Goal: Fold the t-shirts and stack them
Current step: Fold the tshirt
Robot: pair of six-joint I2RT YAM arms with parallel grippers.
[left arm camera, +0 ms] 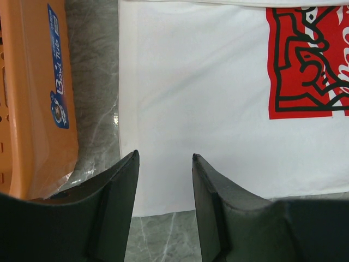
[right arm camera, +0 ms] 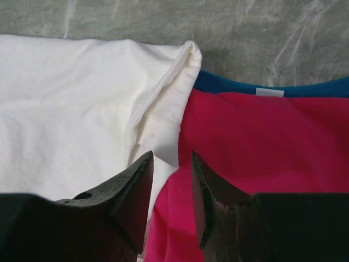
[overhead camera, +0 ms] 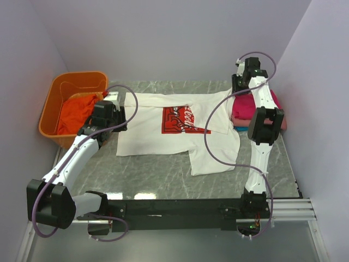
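Grey-veined marble table [overhead camera: 163, 180] carries the white t-shirt [overhead camera: 152, 139], partly folded with its red print [overhead camera: 182, 120] facing up. The left gripper [left arm camera: 164, 155] hangs over the shirt's edge, fingers apart and holding nothing. The right gripper [right arm camera: 172, 154], also parted and empty, sits over the white sleeve where it meets a magenta shirt [right arm camera: 262, 147]. A blue shirt [right arm camera: 229, 86] peeks out beyond that. Left of the left gripper stands an orange basket [left arm camera: 32, 109] (an orange-red shirt [overhead camera: 76, 112] heaped inside). Pale lilac walls [overhead camera: 174, 38] close in three sides.
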